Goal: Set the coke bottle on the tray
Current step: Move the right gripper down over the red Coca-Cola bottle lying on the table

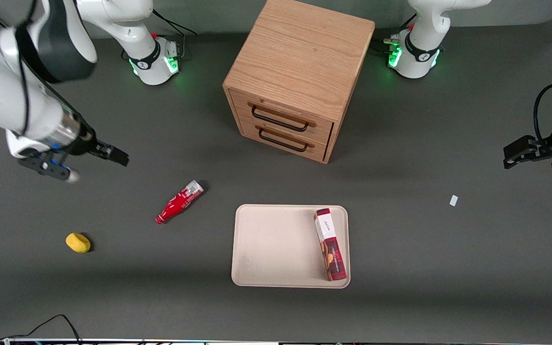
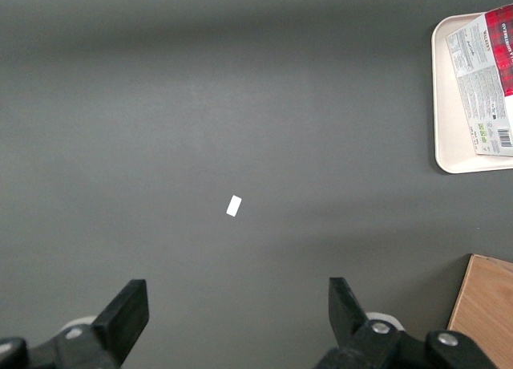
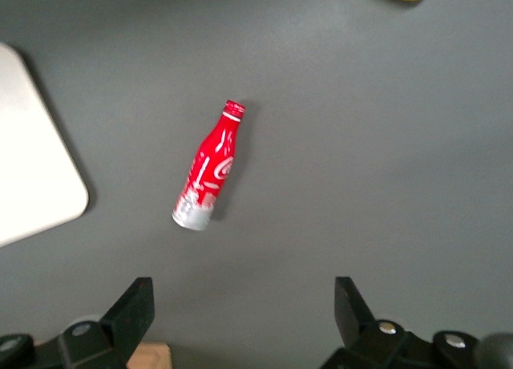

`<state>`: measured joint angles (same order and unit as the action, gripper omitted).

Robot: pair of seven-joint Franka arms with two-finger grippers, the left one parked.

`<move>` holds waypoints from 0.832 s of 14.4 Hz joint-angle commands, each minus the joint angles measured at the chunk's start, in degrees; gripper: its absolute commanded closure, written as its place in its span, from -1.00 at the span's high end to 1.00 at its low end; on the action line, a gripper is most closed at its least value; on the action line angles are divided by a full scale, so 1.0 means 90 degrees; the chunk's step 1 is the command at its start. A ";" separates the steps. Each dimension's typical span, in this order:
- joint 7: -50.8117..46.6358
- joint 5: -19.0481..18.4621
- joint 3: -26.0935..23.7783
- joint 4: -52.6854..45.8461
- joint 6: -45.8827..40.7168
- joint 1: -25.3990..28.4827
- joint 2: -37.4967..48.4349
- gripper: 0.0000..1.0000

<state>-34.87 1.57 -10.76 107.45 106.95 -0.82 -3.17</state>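
Note:
The coke bottle [image 1: 178,201] lies on its side on the dark table, red with white script; its silvery base points toward the cabinet and its capped neck toward the front camera. In the right wrist view the coke bottle [image 3: 207,170] lies apart from the fingers. My gripper [image 1: 108,153] hangs above the table, farther from the front camera than the bottle and toward the working arm's end. The gripper [image 3: 243,297] is open with nothing between its fingers. The cream tray [image 1: 276,244] lies beside the bottle, toward the parked arm's end; a rounded corner of the tray [image 3: 32,184] shows in the right wrist view.
A red-and-white snack box [image 1: 330,244] lies on the tray along its edge toward the parked arm. A wooden two-drawer cabinet [image 1: 295,72] stands farther back. A yellow lump [image 1: 78,242] sits nearer the front camera than the gripper. A small white scrap [image 1: 454,200] lies toward the parked arm.

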 commanded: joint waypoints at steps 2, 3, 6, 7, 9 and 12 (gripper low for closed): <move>-0.1220 0.0021 -0.0074 0.0258 0.0898 0.0101 -0.0701 1.00; -0.1465 -0.0066 -0.0084 0.0288 0.1084 0.0110 -0.0906 1.00; -0.2129 -0.0252 -0.0123 0.0395 0.1845 0.0276 -0.1531 1.00; -0.2363 -0.0398 -0.0123 0.0405 0.2050 0.0325 -0.1774 1.00; -0.2774 -0.0613 -0.0162 0.0405 0.2451 0.0354 -0.2233 1.00; -0.2961 -0.0653 -0.0201 0.0405 0.2726 0.0374 -0.2674 1.00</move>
<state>-59.02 -3.07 -12.28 111.80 130.29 2.49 -25.27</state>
